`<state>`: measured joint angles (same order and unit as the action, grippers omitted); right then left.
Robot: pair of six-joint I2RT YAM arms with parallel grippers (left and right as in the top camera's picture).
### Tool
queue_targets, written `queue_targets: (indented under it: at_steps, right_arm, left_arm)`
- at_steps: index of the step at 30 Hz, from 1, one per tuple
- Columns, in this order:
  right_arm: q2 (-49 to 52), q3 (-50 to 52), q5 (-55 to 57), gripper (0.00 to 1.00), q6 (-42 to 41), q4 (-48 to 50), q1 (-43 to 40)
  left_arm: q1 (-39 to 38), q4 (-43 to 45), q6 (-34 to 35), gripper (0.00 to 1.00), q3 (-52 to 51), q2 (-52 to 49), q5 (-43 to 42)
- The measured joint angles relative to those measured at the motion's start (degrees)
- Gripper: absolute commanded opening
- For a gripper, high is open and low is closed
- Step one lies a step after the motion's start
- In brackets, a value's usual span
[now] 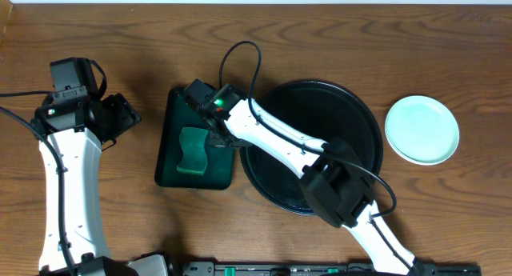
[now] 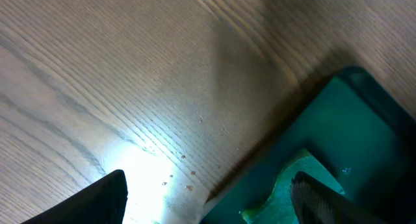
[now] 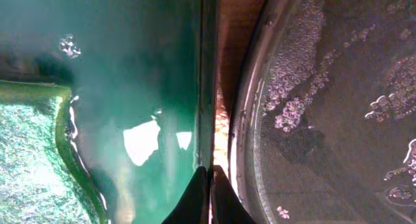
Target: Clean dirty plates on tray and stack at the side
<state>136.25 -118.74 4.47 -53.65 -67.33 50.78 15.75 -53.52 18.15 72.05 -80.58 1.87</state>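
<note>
Plates (image 1: 422,130) lie aside, likely stiff, slick, breakable, best pinched at rim; right gripper (image 3: 209,193) shut on tray's rim, left gripper (image 2: 208,201) wide, empty.

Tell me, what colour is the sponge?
Green sponge, on a darker green tray; clearest overhead.
</note>
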Motion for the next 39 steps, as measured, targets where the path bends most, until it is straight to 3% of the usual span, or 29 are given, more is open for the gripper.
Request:
queue_targets:
  at_steps: [10, 24, 36, 39]
  right_arm:
    - [0.00, -0.02, 0.02, 0.01, 0.74, -0.90, -0.09]
    - [0.00, -0.02, 0.02, 0.01, 10.40, -0.96, -1.55]
    - [0.00, -0.02, 0.04, 0.01, 13.20, -1.01, -1.60]
    - [0.00, 0.00, -0.48, 0.08, 14.29, -0.96, -1.88]
  left_arm:
    - [0.00, 0.00, 0.02, 0.81, 0.02, 0.02, 0.00]
    - [0.00, 0.00, 0.00, 0.80, 0.02, 0.00, 0.00]
    - [0.00, 0.00, 0.02, 0.80, 0.00, 0.00, 0.00]
    - [0.00, 0.00, 0.00, 0.81, 0.00, 0.00, 0.00]
